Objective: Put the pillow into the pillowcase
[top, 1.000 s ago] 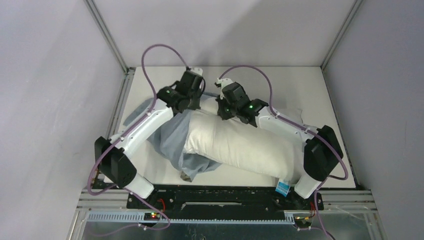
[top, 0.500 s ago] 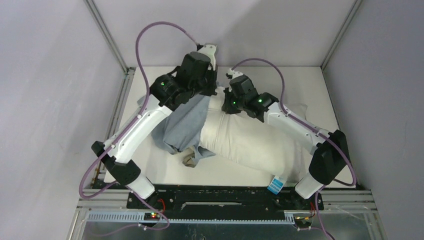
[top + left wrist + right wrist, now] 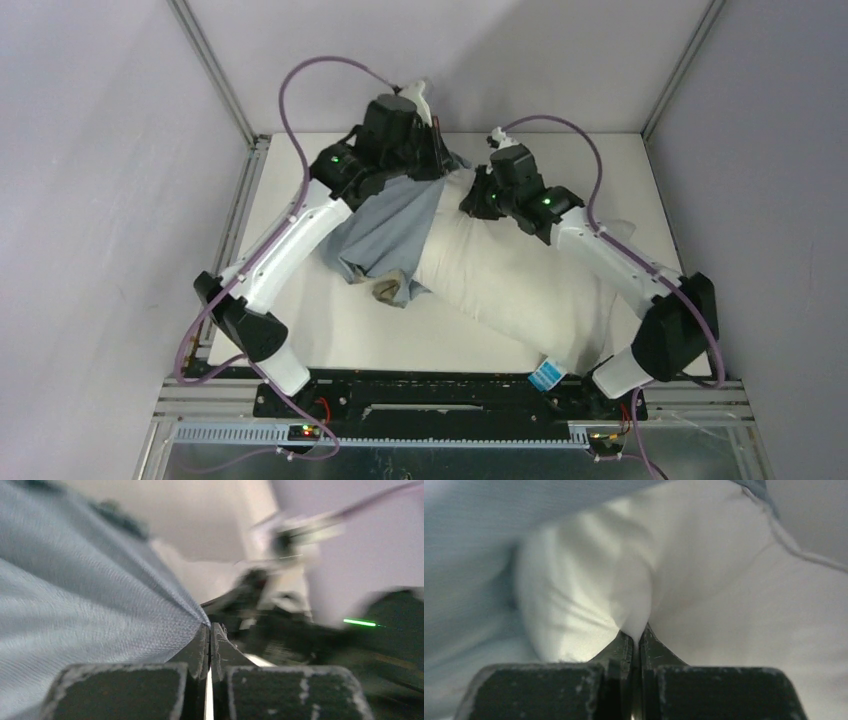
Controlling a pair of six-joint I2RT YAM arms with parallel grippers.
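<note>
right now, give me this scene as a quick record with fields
left hand: shut, pinching a fold of the pillowcase, raised over the far side of the table
right hand: shut, pinching the cloth of the pillow near its far end
pillow: lying diagonally on the table, mostly bare, tag at its near right end
pillowcase: hanging from the left hand, draped over the pillow's far left end
task state: pillow not yet inside the pillowcase
</note>
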